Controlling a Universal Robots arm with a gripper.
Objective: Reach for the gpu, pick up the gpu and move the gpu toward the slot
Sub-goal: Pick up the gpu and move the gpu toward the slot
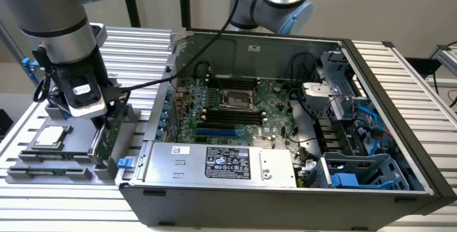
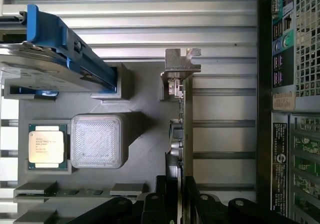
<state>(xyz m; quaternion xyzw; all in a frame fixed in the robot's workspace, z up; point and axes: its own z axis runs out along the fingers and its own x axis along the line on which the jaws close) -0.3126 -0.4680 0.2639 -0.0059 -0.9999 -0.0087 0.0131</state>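
Note:
The gpu (image 1: 102, 141) stands on edge in the grey holder (image 1: 71, 160) at the exterior view's left, green with a silver bracket. In the wrist view the gpu (image 2: 188, 119) is a thin dark strip seen edge-on, and its bracket (image 2: 179, 67) is at the far end. My gripper (image 1: 108, 118) is down over the card's top edge. Seen from the wrist, the gripper (image 2: 183, 186) has one black finger (image 2: 167, 199) tight on each side of the card, shut on it. The blue slot (image 1: 216, 133) lies on the motherboard inside the open case (image 1: 286, 197).
A square silver chip (image 2: 47, 145) and a ribbed grey block (image 2: 96, 140) sit on the holder (image 2: 145, 149) beside the card. A silver hard drive with blue rails (image 2: 55, 59) lies further along. The case wall (image 2: 264, 104) is close alongside. A second arm (image 1: 279, 2) hangs behind the case.

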